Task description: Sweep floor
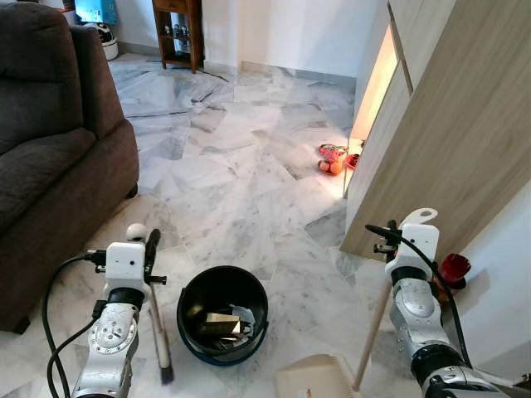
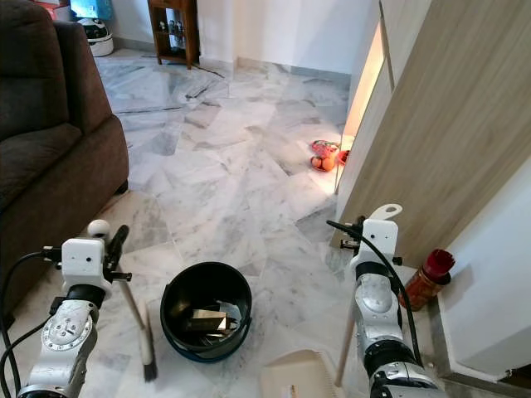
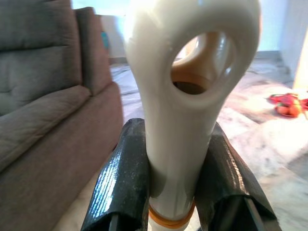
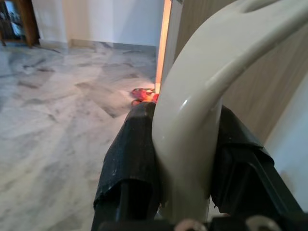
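So going left to right: there's a brown sofa (image 1: 50, 149) taking up the left side, and the left tool (image 3: 171, 192) is sitting just in front of it, clamped tight around the cream handle of a small broom (image 1: 158, 319). The broom's brush end is resting on the marble floor (image 1: 241, 182), right beside a black bucket (image 1: 222, 313) that's already holding some bits of trash. Over on the right, the right tool (image 4: 185, 187) is closed around the pale handle of a dustpan (image 1: 319, 377), and the pan itself is sitting on the floor just right of the bucket. Further back by the wooden cabinet (image 1: 440, 141) there's a little red and orange pile of stuff (image 1: 333, 159) lying in the light.

Looks to me like the robot is between sweeps, both tools loaded and parked by the bucket. Next move is probably shifting the dustpan left toward the bucket, keeping the pan low and the broom angled behind the debris.
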`<state>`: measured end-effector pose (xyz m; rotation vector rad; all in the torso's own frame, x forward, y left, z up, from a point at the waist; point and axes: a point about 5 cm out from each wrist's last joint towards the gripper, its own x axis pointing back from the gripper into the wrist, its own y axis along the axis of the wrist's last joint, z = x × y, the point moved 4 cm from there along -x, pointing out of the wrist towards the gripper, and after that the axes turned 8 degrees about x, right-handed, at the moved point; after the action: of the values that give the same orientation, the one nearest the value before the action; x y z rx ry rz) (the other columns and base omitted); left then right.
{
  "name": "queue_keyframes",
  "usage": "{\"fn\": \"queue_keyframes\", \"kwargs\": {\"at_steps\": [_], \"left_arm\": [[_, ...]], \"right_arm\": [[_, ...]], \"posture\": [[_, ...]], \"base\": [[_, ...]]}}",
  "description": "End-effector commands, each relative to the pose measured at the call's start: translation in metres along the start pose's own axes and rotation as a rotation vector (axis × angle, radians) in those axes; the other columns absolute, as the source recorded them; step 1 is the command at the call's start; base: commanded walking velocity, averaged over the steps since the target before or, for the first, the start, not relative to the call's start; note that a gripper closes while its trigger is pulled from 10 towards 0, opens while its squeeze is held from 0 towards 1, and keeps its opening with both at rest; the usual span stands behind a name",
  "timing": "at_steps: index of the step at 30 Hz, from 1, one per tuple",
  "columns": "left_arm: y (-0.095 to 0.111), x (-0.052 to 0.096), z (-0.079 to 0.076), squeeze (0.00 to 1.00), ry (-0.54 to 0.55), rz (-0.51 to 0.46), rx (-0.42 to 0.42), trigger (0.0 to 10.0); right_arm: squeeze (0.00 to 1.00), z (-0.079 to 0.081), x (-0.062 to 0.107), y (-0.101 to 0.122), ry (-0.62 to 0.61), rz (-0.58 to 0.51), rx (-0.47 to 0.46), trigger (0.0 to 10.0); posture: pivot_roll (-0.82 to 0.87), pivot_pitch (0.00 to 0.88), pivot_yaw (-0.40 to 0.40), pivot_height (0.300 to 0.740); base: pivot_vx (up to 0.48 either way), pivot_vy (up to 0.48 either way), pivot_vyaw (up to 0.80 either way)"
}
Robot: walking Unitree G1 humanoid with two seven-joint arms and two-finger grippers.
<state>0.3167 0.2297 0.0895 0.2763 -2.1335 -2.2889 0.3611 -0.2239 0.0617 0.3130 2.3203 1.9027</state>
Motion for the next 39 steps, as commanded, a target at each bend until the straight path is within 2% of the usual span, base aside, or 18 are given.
{"fn": "queue_keyframes", "kwargs": {"at_steps": [1,15,39], "left_arm": [[0.0137,-0.0067,-0.0002,0.0,0.004,-0.06,-0.012,10.0],[0.0172,-0.0082,-0.0019,0.0,0.007,-0.074,0.0,10.0],[0.0165,-0.0074,-0.0025,0.0,-0.005,-0.071,-0.003,10.0]], "right_arm": [[0.0,-0.0019,-0.0047,0.0096,-0.015,-0.032,-0.036,10.0],[0.0,0.0042,-0.0029,0.009,0.052,-0.046,-0.036,10.0],[0.0,0.0039,-0.0027,0.0081,0.052,-0.043,-0.043,10.0]], "posture": [[0.12,0.0,-0.069,0.74],[0.11,0.0,-0.072,0.74],[0.11,0.0,-0.064,0.74]], "base": [[0.0,0.0,0.0],[0.0,0.0,0.0],[0.0,0.0,0.0]]}}
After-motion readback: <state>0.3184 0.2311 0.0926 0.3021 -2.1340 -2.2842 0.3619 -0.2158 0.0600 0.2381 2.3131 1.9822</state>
